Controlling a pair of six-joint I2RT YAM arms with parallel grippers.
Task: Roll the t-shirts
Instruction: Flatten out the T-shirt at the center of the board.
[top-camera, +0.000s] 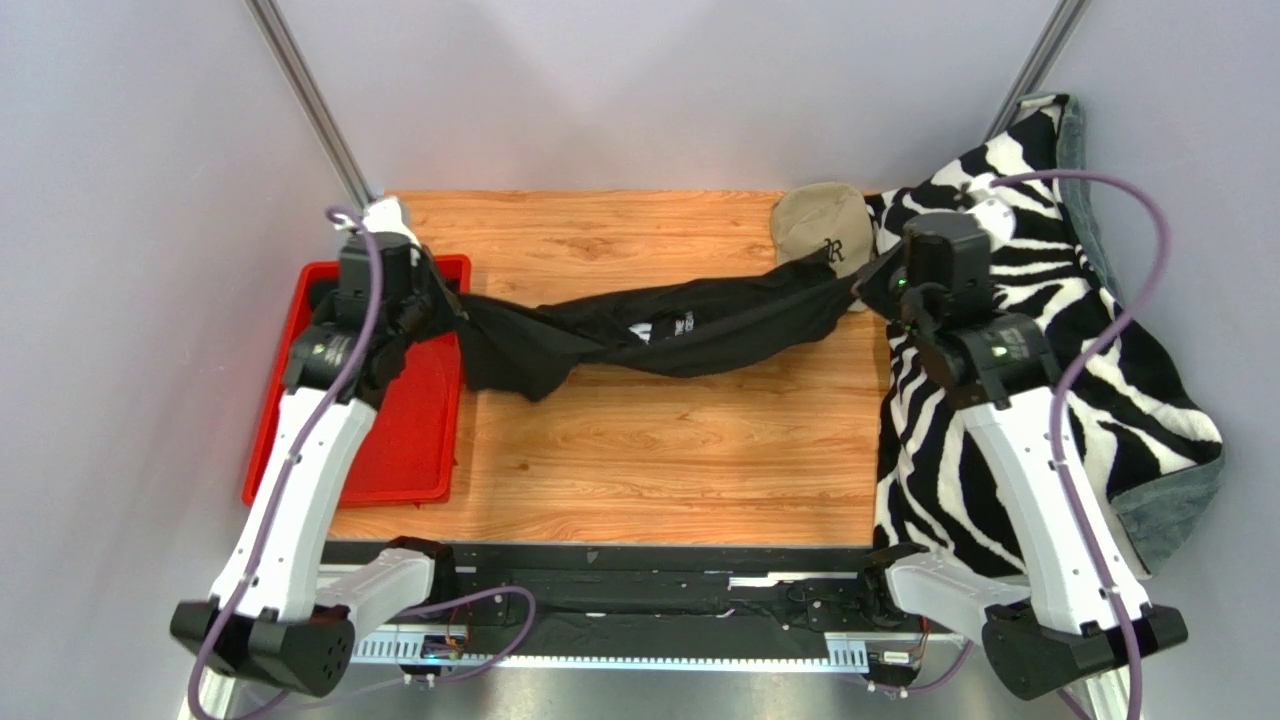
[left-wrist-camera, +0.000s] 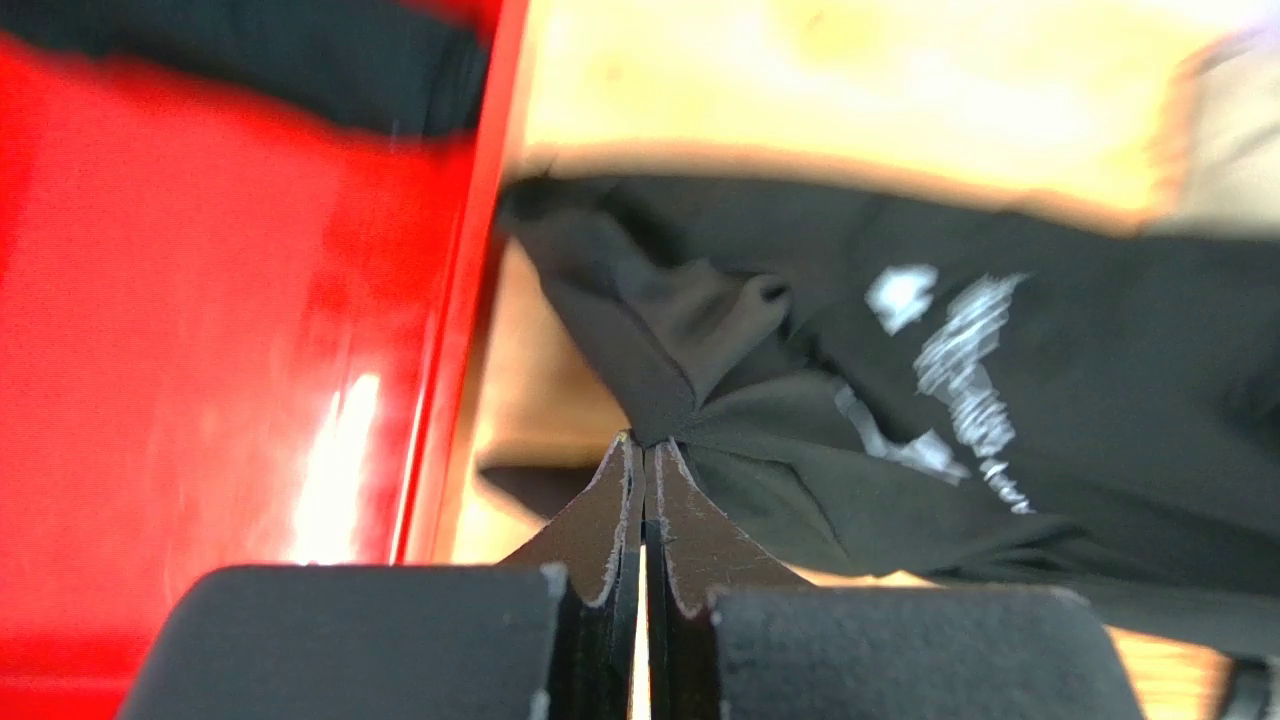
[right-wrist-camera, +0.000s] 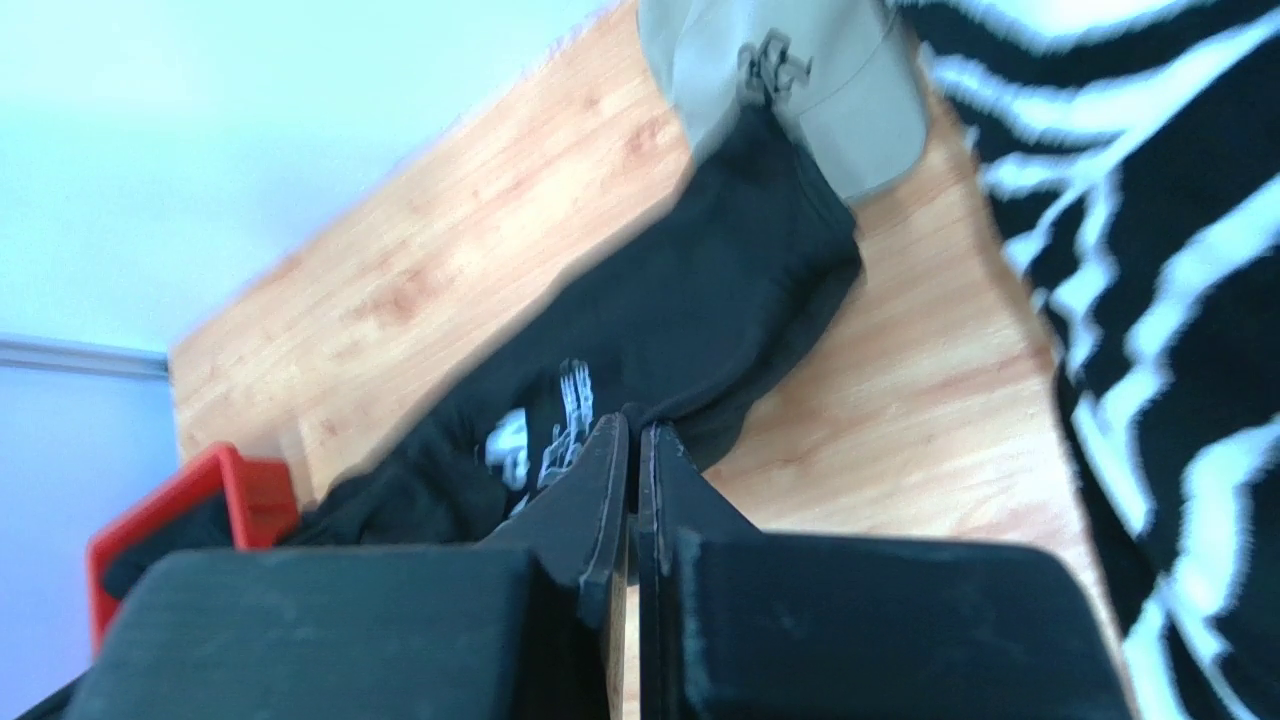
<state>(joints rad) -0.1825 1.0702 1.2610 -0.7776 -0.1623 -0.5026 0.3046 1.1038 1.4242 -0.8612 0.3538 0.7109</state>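
The jaws of both arms are clenched on cloth: the left gripper (left-wrist-camera: 646, 458) pinches one end of the black t-shirt (top-camera: 691, 333) and the right gripper (right-wrist-camera: 633, 443) pinches the other end. The shirt stretches across the wooden table (top-camera: 661, 465), bunched like a rope (white lettering shows near its middle), from the red tray (top-camera: 421, 435) to the tan cap (top-camera: 819, 222). I judge this is the spreading step. Next, the shirt must be laid flat before any rolling.
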